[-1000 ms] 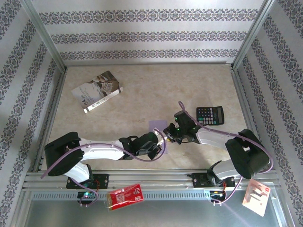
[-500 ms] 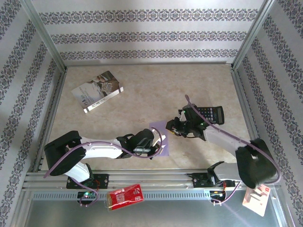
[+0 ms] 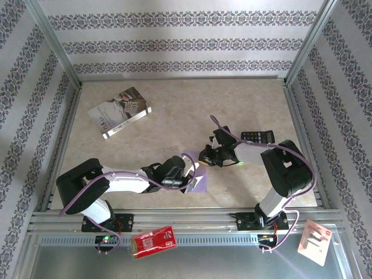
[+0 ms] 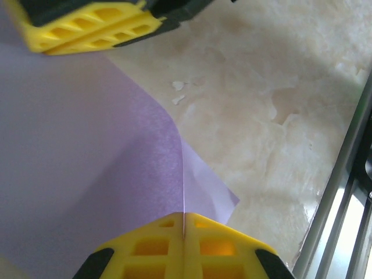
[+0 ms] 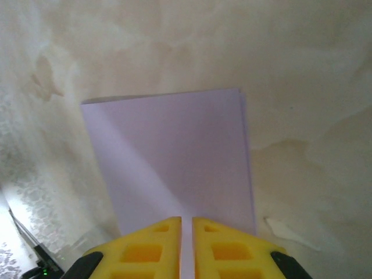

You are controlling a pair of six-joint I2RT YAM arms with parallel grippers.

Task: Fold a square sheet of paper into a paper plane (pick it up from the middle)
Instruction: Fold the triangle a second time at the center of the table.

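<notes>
Left arm folded inward, its tool (image 5: 186, 224) pinching the paper (image 5: 168, 151).

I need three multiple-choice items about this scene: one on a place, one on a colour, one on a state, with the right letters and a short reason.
1. Where does the booklet lie? A) far left B) near right C) centre
2. What colour is the square sheet of paper? A) red B) pale lilac C) green
3. How is the left end effector? A) wide open B) shut on the paper's edge C) shut on the booklet
Key: 1 A, it lies far back on the left; 2 B, both wrist views show lilac; 3 B, its yellow fingers meet on the paper's edge.
</notes>
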